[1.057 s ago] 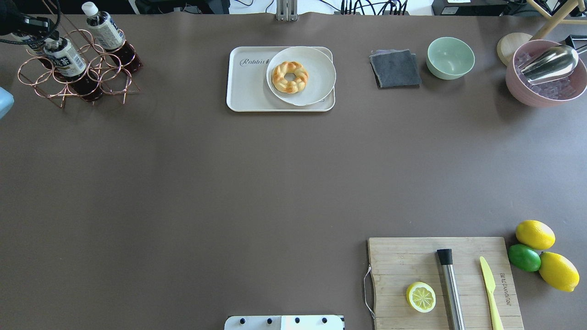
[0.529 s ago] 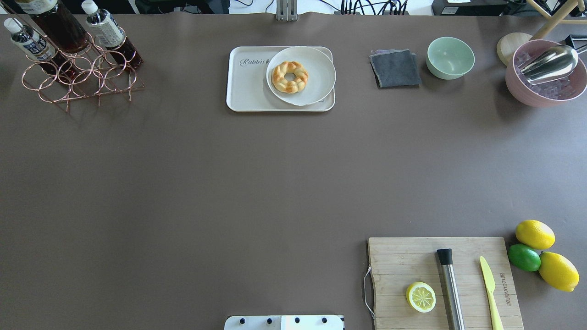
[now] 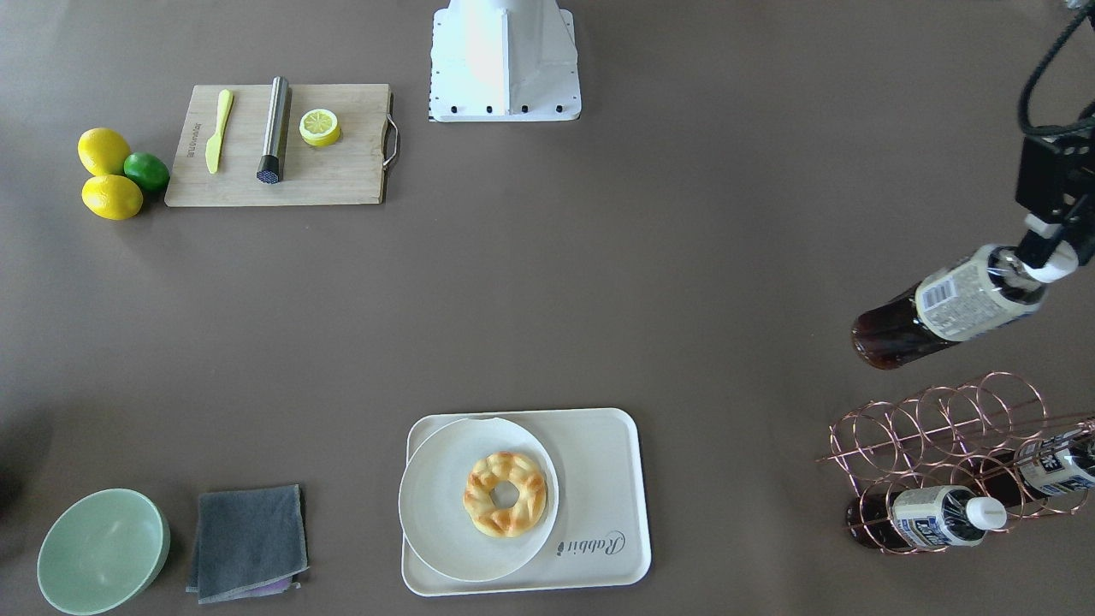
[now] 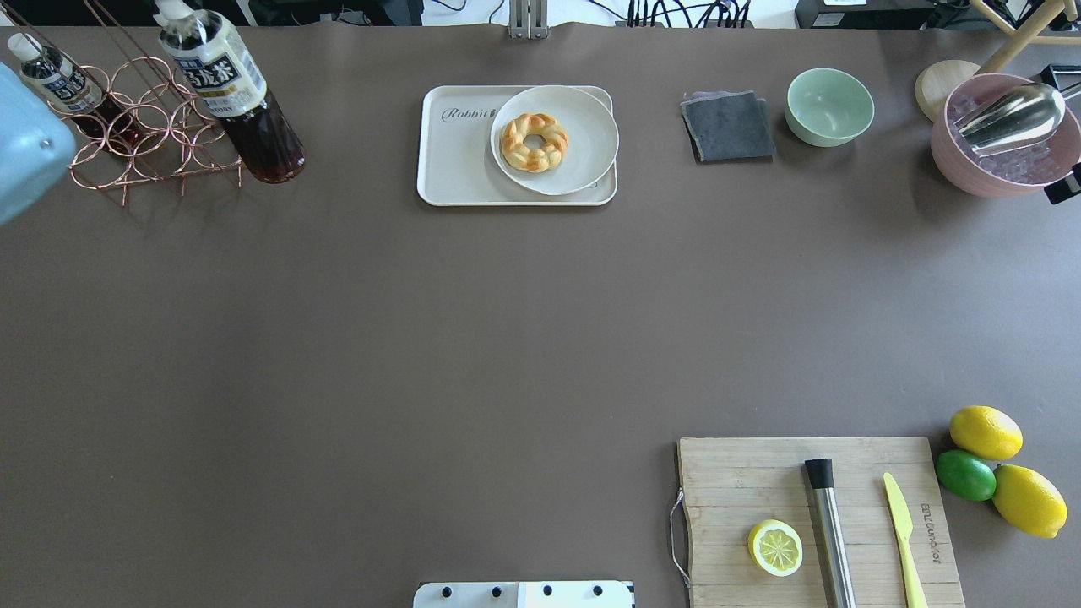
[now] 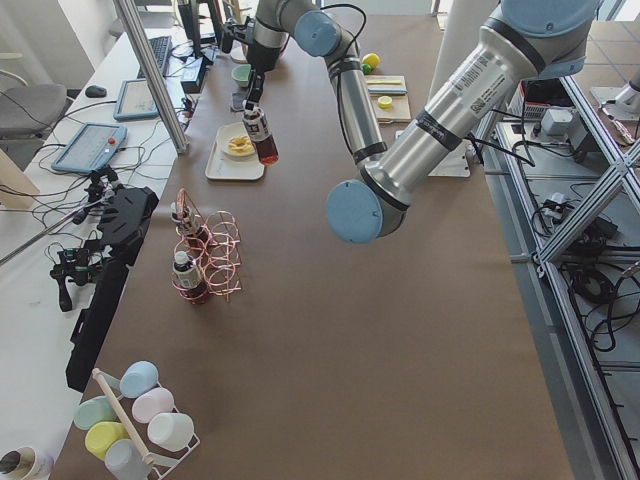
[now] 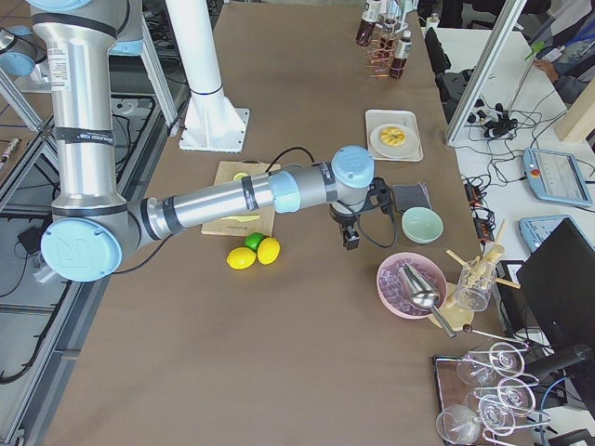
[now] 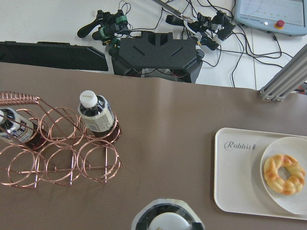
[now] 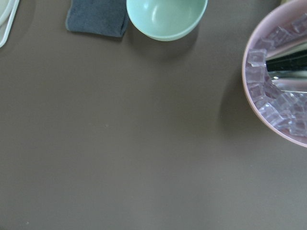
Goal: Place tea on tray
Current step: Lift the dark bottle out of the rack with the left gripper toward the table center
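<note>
you have the tea [image 3: 949, 310] held at its white cap by the left fingers [image 3: 1031, 250], which are closed on it. the bottle hangs clear of the table [image 3: 684, 282], cap up and dark end down. from overhead it shows just beside the copper wire rack [image 4: 143, 135], on the side facing the tray [image 4: 460, 165]. the left wrist camera looks down past the cap, with the rack off to one side and the tray off to the other. that puts the tea between them, not over the tray.

two other bottles [image 3: 932, 518] sit in the rack's rings. the tray carries a round white plate [image 3: 436, 513] with a braided ring pastry [image 3: 505, 494] on it. the plate covers the end away from the "rabbit" script and reaches the rim there, leaving the script end showing.

your right fingers [image 6: 350, 242] hover over the table near the grey cloth [image 6: 412, 197], the green bowl [image 6: 422, 224] and the pink bowl of ice [image 6: 409, 279]. i cannot tell whether they are open or closed. the right wrist camera shows only the table, the cloth and parts of both bowls below it.
</note>
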Motion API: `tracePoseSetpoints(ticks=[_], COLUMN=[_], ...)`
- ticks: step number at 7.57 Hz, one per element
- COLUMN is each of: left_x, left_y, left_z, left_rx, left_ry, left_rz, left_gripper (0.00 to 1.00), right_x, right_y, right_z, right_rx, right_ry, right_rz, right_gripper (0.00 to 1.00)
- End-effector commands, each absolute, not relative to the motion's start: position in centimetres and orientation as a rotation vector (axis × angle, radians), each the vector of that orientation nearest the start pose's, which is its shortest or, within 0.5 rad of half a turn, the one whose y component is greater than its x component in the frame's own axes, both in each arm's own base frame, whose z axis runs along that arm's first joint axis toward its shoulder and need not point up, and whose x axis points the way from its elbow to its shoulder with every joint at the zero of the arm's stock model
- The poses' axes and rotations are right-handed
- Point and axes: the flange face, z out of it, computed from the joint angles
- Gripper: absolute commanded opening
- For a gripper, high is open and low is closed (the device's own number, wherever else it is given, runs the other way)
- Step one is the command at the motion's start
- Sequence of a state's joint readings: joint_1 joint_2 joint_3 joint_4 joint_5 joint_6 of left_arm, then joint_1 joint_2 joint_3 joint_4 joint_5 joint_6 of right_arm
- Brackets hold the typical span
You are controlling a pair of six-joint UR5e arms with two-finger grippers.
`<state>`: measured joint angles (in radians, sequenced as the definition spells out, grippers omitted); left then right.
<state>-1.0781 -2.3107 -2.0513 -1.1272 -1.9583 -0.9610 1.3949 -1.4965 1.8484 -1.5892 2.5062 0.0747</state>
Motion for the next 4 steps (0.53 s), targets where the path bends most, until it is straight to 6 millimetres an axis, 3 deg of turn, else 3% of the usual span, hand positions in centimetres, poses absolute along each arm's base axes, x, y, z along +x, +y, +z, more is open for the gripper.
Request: tracePoseSetpoints(ticks=[1, 3, 4], left_x=[32.1, 42.0, 44.6], left_y=[-46.3, -41.6, -39.6], left_z=[6.4, 4.0, 3.6], left_rx=[0.329, 0.352, 0.359], left_ry=[0.772, 0.754, 0.753], left_rz=[-0.334, -0.358, -0.357], left_gripper=[0.0, 0.0, 0.0], right_x=[-12.5, -18.4, -21.5], right_y=[-54.8, -54.6, -54.2], right_z=[38.5, 33.9, 31.2], right_rx=[0.166, 0.146, 0.137], right_ry=[-0.967, -0.967, -0.968], right_rz=[-0.206, -0.181, -0.16], right_gripper=[1.0, 1.0, 1.0])
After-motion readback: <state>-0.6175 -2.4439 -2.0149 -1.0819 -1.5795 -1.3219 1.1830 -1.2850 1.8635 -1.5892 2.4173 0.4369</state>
